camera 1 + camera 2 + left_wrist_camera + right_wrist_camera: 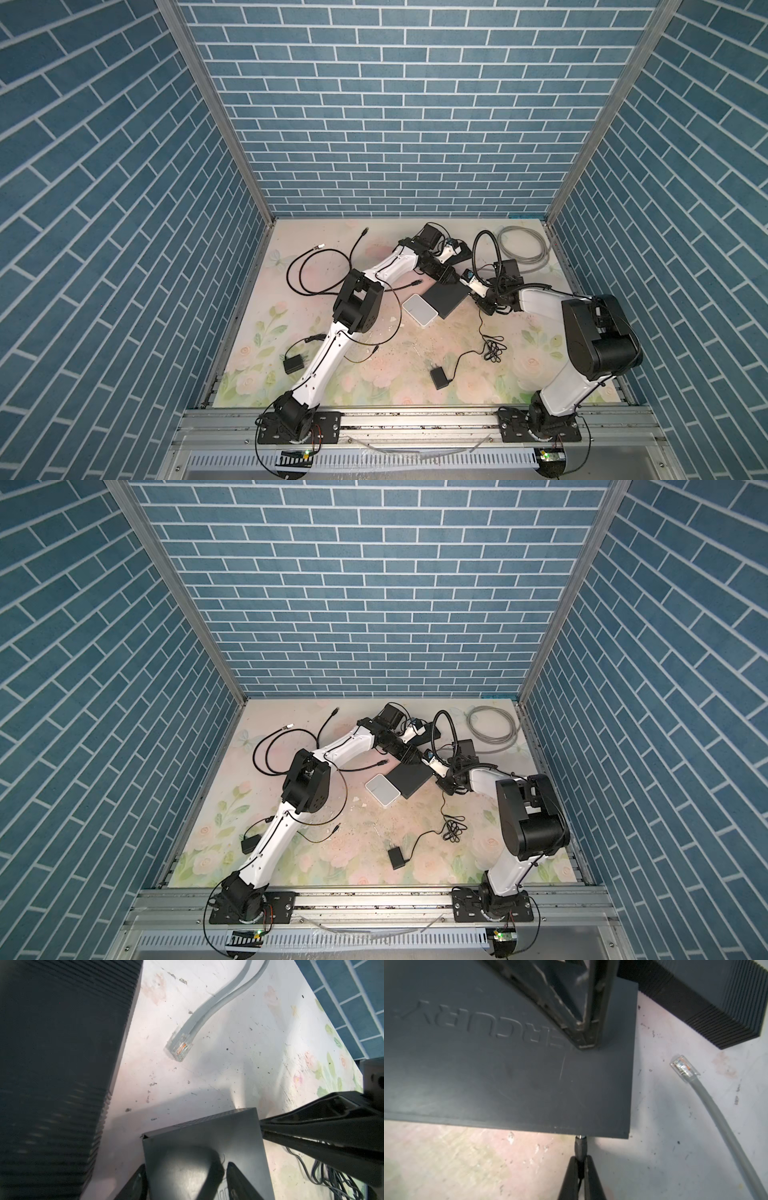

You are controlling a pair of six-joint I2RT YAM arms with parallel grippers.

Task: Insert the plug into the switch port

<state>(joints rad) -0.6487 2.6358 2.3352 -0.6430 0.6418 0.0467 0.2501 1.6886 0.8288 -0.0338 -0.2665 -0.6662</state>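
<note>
The switch (pixel 446 297) (pixel 409 779) is a flat dark grey box on the flowered mat. My right gripper (pixel 581 1159) (pixel 478 300) is shut on a small black barrel plug (pixel 581 1144). The plug's metal tip meets the switch (pixel 508 1074) at its side edge, near a corner. The port is hidden under the top plate. My left gripper (pixel 187 1167) (pixel 451 276) stands open over a corner of the switch (pixel 197 1142). One of its fingers (pixel 236 1180) rests on the top face and the other lies beside the edge.
A grey network cable ends in a clear connector (pixel 179 1047) (pixel 684 1068) just beyond the switch, and its coil (pixel 523 251) lies at the back right. A black ribbed box (pixel 52 1064) stands close behind. A white box (pixel 419 311), black adapters (pixel 439 377) and black cables (pixel 316 270) lie around.
</note>
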